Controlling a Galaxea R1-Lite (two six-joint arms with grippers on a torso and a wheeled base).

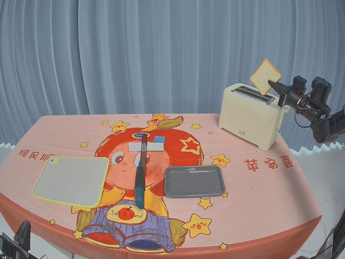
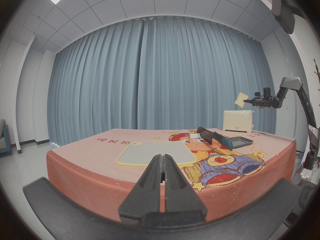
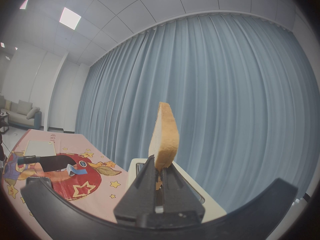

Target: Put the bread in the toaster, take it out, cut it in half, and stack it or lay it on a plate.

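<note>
Above the toaster (image 1: 249, 117), grips bread (image 1: 265, 76) in right fingers (image 1: 276, 86), shows left fingers (image 2: 151, 180) closed, empty; likely leaves cutting, plating undone.

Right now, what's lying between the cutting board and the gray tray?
A knife, teal handle toward the near edge, lies between the cutting board and the gray tray, in the head view.

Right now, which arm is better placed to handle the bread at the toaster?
Right. The right gripper grips the bread just above the toaster slots; the left gripper sits shut off the near left edge of the table.
</note>
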